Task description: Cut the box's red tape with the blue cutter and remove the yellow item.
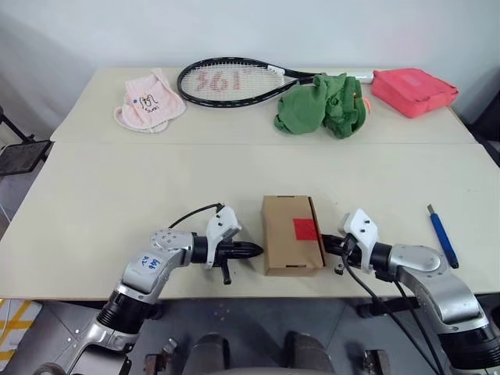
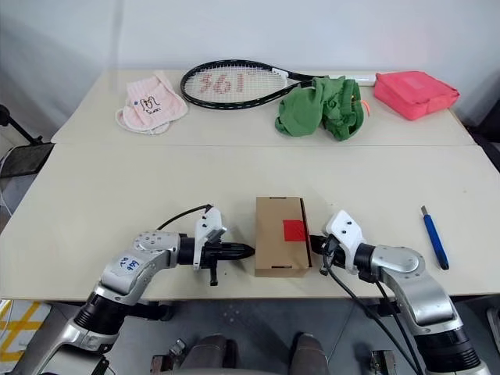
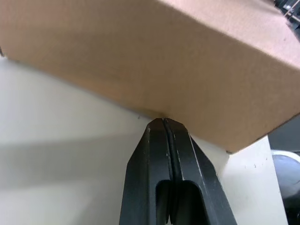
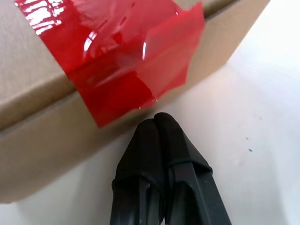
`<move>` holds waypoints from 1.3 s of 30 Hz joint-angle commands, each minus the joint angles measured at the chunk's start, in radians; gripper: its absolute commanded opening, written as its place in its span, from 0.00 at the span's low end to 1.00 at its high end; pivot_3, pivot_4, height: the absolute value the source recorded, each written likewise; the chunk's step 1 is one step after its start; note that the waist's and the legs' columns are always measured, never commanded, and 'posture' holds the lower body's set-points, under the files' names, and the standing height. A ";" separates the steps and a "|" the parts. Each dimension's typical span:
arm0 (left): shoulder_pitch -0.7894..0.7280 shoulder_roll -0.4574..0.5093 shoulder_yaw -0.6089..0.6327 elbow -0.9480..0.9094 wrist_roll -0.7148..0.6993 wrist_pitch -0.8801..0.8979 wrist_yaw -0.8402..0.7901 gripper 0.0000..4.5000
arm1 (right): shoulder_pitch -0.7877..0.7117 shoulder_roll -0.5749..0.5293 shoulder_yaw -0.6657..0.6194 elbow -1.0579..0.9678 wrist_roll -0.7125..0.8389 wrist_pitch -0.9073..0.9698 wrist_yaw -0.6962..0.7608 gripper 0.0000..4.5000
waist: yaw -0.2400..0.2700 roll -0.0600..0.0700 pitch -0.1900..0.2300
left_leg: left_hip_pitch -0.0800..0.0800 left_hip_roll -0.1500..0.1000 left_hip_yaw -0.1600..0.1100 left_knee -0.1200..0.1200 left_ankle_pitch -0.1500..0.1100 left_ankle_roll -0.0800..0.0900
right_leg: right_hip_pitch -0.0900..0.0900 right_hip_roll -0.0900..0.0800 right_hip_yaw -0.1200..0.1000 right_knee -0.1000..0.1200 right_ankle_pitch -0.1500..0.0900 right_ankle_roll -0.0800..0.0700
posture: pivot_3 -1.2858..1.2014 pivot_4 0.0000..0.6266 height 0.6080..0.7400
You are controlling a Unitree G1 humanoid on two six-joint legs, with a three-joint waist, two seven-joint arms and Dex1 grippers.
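Note:
The brown cardboard box (image 1: 285,234) lies closed near the table's front edge, with the red tape (image 1: 305,229) stuck over its right flap seam. My left gripper (image 1: 258,250) is shut and empty, its tip (image 3: 163,123) against the box's left side. On the other side my right gripper (image 1: 326,244) is also shut and empty, its tip (image 4: 157,119) at the box's right wall just below the red tape (image 4: 126,61). The blue cutter (image 1: 442,235) lies on the table to the right of my right arm. The yellow item is on the floor left of the table.
Along the far side of the table lie a pink towel (image 1: 150,100), a tennis racket (image 1: 234,82), a crumpled green cloth (image 1: 324,105) and a red-pink pouch (image 1: 412,91). The box sits close to the table's front edge (image 1: 250,291).

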 commanded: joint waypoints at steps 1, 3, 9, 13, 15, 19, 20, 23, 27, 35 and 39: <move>-0.008 0.128 0.057 -0.011 0.000 -0.031 -0.088 0.00 | 0.052 -0.091 -0.133 -0.083 0.060 0.041 0.048 0.01 | 0.000 0.000 0.000 | 0.000 0.000 0.000 0.000 0.000 0.000 | 0.000 0.000 0.000 0.000 0.000 0.000 | 0.52 0.24 1.00; -0.036 0.194 0.078 0.023 -0.002 -0.082 -0.151 0.00 | 0.079 -0.149 -0.209 -0.130 0.129 0.135 0.068 0.01 | 0.000 0.000 0.000 | 0.000 0.000 0.000 -0.001 0.000 0.000 | 0.000 0.000 0.000 0.000 0.000 0.000 | 0.52 0.24 1.00; -0.186 0.173 0.099 0.068 -0.078 -0.150 -0.281 0.00 | 0.022 -0.258 -0.389 -0.285 0.509 0.632 0.017 0.29 | 0.005 0.000 0.000 | 0.000 0.000 0.000 0.000 0.000 0.001 | 0.000 0.000 0.000 -0.001 0.000 -0.001 | 0.52 0.24 1.00; -0.277 0.076 0.070 0.093 -0.070 -0.163 -0.260 0.00 | -0.132 -0.240 -0.425 -0.302 0.705 0.942 -0.155 0.61 | 0.003 -0.001 0.001 | -0.001 0.000 -0.001 0.000 0.000 0.001 | 0.000 0.000 0.000 -0.001 0.000 -0.001 | 0.52 0.24 1.00; -0.310 0.030 0.034 0.106 -0.043 -0.178 -0.251 0.00 | -0.245 -0.194 -0.423 -0.277 0.732 1.103 -0.253 0.68 | 0.000 -0.001 0.001 | -0.001 0.000 0.000 0.000 0.000 0.001 | 0.000 0.000 0.000 -0.001 0.000 -0.001 | 0.52 0.24 1.00; -0.344 -0.040 -0.006 0.141 -0.009 -0.189 -0.224 0.00 | -0.354 -0.153 -0.387 -0.174 0.834 1.184 -0.457 0.68 | 0.000 -0.001 0.001 | -0.001 0.000 0.000 -0.001 0.000 0.001 | -0.001 0.000 0.000 -0.001 0.000 -0.001 | 0.52 0.24 1.00; -0.347 -0.051 -0.014 0.145 0.000 -0.194 -0.219 0.00 | -0.367 -0.150 -0.377 -0.151 0.866 1.184 -0.504 0.68 | 0.000 -0.001 0.001 | -0.002 0.000 0.000 -0.001 0.000 0.001 | -0.001 0.000 0.000 -0.001 0.000 -0.001 | 0.52 0.24 1.00; -0.342 -0.070 -0.040 0.146 0.023 -0.196 -0.212 0.00 | -0.403 -0.129 -0.359 -0.094 0.968 1.184 -0.629 0.68 | 0.001 -0.001 0.001 | -0.003 0.000 0.000 -0.001 0.000 0.001 | -0.002 0.000 -0.001 -0.002 0.000 -0.001 | 0.52 0.24 1.00; -0.332 -0.087 -0.066 0.152 0.054 -0.205 -0.196 0.00 | -0.441 -0.094 -0.336 -0.032 1.073 1.184 -0.776 0.68 | 0.001 -0.001 0.001 | -0.003 0.000 0.000 -0.001 0.000 0.001 | -0.002 0.000 0.000 -0.002 0.000 0.000 | 0.52 0.24 1.00; -0.322 -0.113 -0.084 0.151 0.078 -0.201 -0.171 0.00 | -0.444 -0.049 -0.290 0.016 1.206 1.153 -0.977 0.68 | 0.001 -0.001 0.001 | -0.003 0.000 0.000 -0.001 0.000 0.001 | -0.002 0.000 0.000 -0.002 0.000 0.000 | 0.52 0.24 1.00; -0.311 -0.104 -0.086 0.143 0.083 -0.190 -0.165 0.00 | -0.432 -0.070 -0.265 0.026 1.246 1.124 -1.033 0.68 | 0.001 -0.001 0.001 | -0.003 0.000 0.000 -0.001 0.000 0.001 | -0.002 0.000 0.000 -0.002 0.001 0.000 | 0.52 0.24 1.00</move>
